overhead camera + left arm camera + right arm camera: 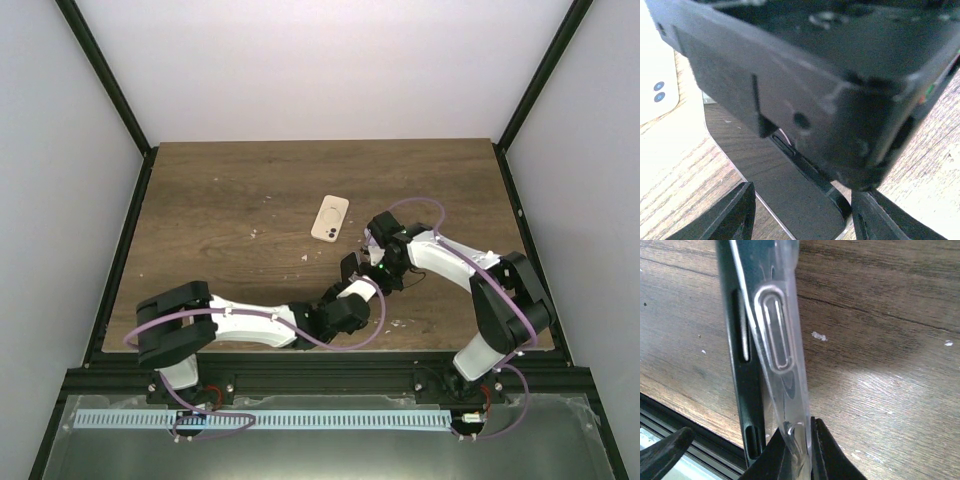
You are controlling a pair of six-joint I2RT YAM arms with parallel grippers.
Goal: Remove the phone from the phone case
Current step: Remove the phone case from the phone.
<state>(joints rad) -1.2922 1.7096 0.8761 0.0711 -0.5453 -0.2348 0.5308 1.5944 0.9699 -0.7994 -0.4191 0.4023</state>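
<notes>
2 phones; right jaws pinch 1 clear case; left jaws unclear.

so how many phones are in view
2: a beige phone lying on the table, and a black phone partly in the clear case that the right tool pinches.

Open bench stretches across the upper left and top of the frame. A white phone lies at centre; just below it the left gripper and right gripper meet, their arms barring the lower middle and right.
</notes>
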